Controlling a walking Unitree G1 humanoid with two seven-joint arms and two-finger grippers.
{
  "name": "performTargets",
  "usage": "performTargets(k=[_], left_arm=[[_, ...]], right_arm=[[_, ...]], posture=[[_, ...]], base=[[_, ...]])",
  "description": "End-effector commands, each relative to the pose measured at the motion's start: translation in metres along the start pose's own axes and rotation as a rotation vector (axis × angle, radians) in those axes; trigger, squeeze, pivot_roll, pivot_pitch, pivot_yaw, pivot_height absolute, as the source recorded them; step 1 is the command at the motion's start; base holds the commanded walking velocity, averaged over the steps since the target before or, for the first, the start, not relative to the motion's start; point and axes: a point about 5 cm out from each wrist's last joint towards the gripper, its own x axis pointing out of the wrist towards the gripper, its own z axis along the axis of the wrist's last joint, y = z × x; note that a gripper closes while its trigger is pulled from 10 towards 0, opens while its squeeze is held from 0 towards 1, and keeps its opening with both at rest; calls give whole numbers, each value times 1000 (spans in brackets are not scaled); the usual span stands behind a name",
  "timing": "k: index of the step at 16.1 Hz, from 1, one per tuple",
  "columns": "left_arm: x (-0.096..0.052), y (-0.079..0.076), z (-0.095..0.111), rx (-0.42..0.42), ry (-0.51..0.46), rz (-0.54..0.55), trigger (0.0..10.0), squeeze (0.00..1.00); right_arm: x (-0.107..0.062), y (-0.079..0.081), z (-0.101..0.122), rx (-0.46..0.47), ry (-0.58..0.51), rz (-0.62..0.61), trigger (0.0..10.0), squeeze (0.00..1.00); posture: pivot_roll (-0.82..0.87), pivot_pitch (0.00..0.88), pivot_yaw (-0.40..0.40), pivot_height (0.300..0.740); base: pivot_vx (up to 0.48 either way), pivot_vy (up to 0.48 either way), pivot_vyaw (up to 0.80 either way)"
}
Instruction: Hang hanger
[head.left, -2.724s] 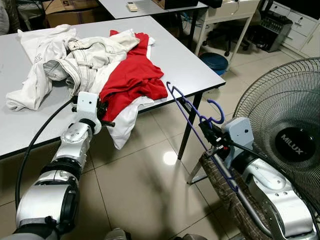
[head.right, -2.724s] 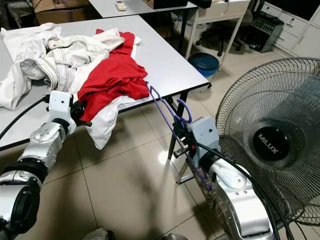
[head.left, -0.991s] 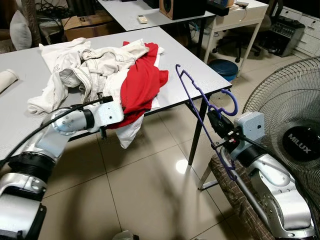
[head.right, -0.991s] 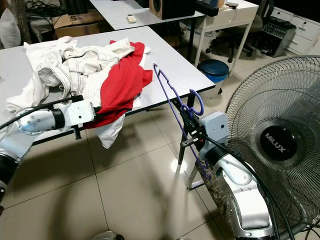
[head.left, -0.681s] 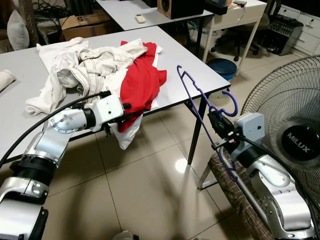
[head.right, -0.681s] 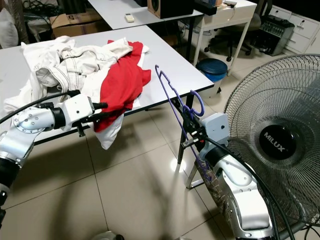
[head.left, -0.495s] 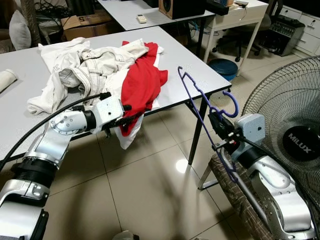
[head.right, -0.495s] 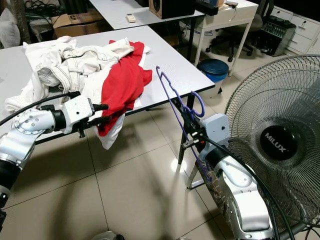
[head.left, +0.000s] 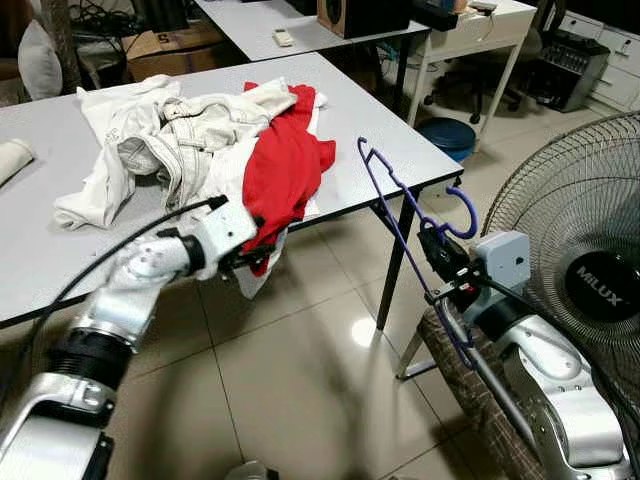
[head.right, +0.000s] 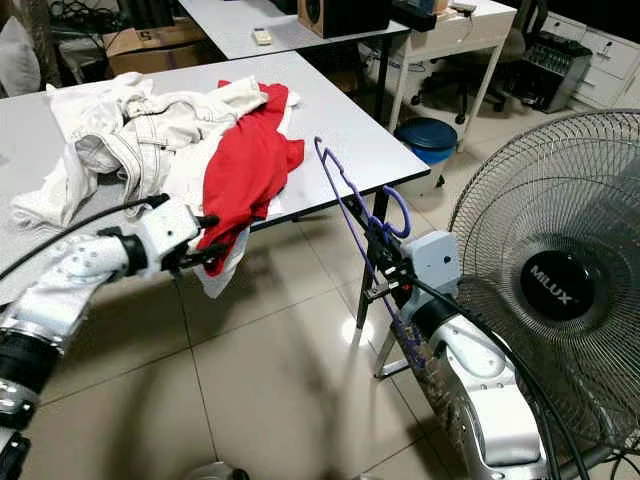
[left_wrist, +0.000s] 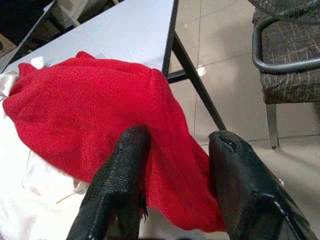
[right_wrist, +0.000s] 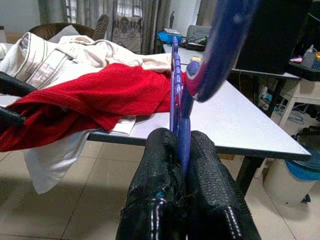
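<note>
Step in hand, judged: securing the garment. Right tool (head.right: 375, 252) is pinched on the blue hanger (head.left: 400, 215), held upright off the bench's (head.left: 350, 110) near right corner. Left tool (head.left: 262, 243) has its fingers (left_wrist: 122, 175) spread around the red garment's (head.left: 285, 165) hanging edge. Next it should close there and lift. White clothes (head.left: 160, 130) lie tangled alongside; fan (head.left: 585, 270) and chair (head.left: 470, 395) crowd the right arm.
</note>
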Motion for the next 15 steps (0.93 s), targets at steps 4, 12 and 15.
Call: performTargets(k=[4, 12, 15], left_arm=[[-9, 7, -1, -74, -25, 30, 0, 0], [-5, 16, -4, -101, -3, 114, 0, 0], [-1, 31, 18, -220, -133, 186, 0, 0]], right_arm=[[0, 0, 4, -14, -9, 2, 10000, 0], [-5, 7, 6, 8, -14, 131, 10000, 0], [-22, 16, 9, 60, 16, 351, 10000, 0]], posture=[[-128, 0, 50, 740], [-131, 0, 50, 740], [-137, 0, 46, 740]], base=[[0, 0, 0], [0, 0, 0], [0, 0, 0]])
